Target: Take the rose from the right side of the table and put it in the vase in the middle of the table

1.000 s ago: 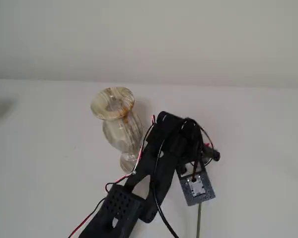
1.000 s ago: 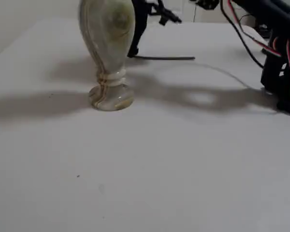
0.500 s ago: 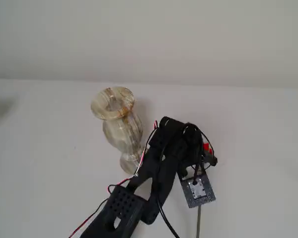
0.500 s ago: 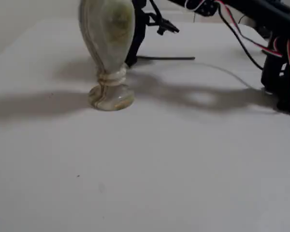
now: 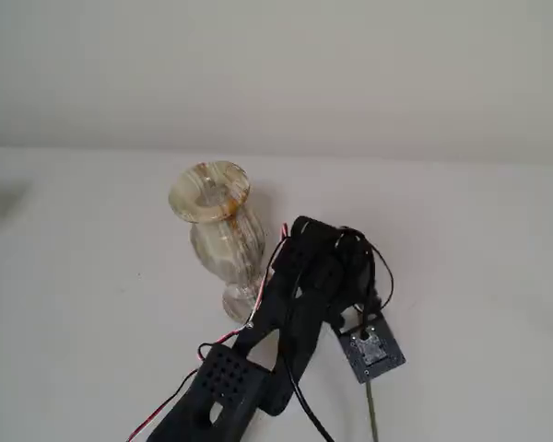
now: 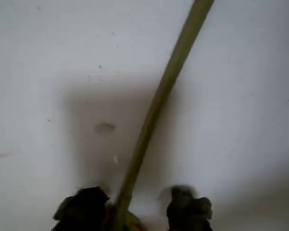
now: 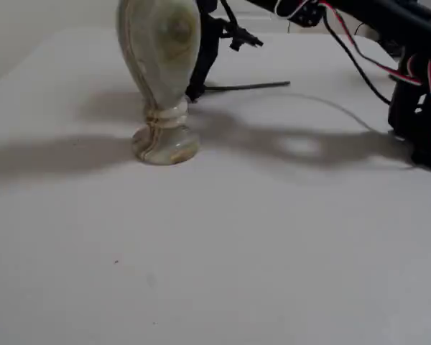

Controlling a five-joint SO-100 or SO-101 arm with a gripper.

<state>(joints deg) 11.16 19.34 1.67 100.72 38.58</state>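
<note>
Rose (image 6: 156, 103) stem lies flat on the white tabletop (image 5: 83, 276), running between the gripper (image 6: 137, 211) fingertips, which stand apart at the wrist view's bottom edge; one tip touches the stem, the other is clear of it, so the jaws look open and nothing is clamped. The thin, straight, green-grey stem should be light and fairly stiff, best pinched near its middle. Only a bit of the red bloom shows. The glossy, cream-and-tan vase (image 5: 217, 235) stands upright beside the arm, well in from the table's edges; its narrow foot could tip.
</note>
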